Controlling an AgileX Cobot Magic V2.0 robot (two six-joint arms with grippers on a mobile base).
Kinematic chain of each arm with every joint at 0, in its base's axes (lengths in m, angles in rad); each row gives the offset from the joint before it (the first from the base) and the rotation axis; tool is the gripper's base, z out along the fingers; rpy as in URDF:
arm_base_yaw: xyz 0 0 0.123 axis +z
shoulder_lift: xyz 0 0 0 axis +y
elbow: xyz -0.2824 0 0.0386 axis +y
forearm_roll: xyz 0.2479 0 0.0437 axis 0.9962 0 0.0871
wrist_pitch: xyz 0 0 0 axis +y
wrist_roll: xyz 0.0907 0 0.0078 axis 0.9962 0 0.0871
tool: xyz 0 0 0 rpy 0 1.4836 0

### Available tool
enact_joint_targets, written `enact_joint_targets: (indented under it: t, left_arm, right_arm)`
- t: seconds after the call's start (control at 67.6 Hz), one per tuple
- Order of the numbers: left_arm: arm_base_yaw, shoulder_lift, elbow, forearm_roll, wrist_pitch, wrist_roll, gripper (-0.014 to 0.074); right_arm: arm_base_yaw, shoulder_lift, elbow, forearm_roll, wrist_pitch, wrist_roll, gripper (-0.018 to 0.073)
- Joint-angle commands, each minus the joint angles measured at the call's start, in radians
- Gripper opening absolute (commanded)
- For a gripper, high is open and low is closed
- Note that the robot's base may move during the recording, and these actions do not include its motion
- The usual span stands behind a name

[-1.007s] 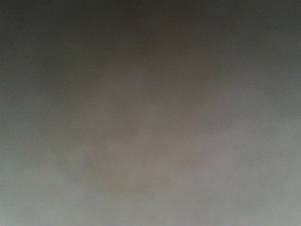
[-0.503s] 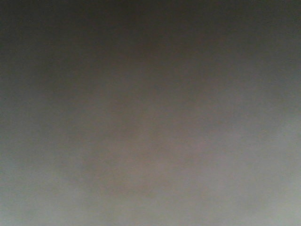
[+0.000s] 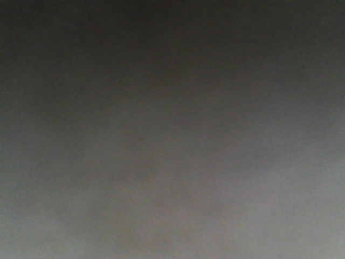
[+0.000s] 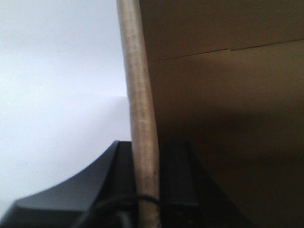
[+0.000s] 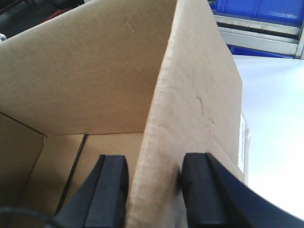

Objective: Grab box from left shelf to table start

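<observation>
Cardboard wall of box (image 5: 95, 71) is sitting pinched between black fingers (image 5: 111, 190) of right gripper (image 5: 154, 187), jaws closed tight on it | left gripper (image 4: 146, 161) is clamping another wall edge-on | white table (image 5: 275, 123) is showing just beside box | silvery shelf (image 5: 259, 33) and blue bin (image 5: 270, 9) are sitting beyond | front view is giving only grey blur

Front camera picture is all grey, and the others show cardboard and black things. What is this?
This is a robot with two arms and a camera on each wrist. The front camera shows only grey blur, so I cannot tell what it sees. In the left wrist picture, the left claw pinches a wall of a brown cardboard box. In the right wrist picture, the right claw pinches a wall too. Beside the box lies a white table, with a metal shelf behind.
</observation>
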Motion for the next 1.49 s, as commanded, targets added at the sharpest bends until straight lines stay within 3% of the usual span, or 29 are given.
enact_joint_targets:
  t: [0.0, 1.48]
  left_arm:
    - [-0.011, 0.016, -0.003, -0.024, -0.026, 0.044, -0.0100]
    - [-0.011, 0.016, -0.003, -0.060, -0.001, 0.044, -0.0100]
  right_arm:
    - [0.003, 0.001, -0.033, 0.092, -0.057, 0.003, 0.0067]
    - [0.003, 0.001, -0.033, 0.092, -0.072, 0.003, 0.0067]
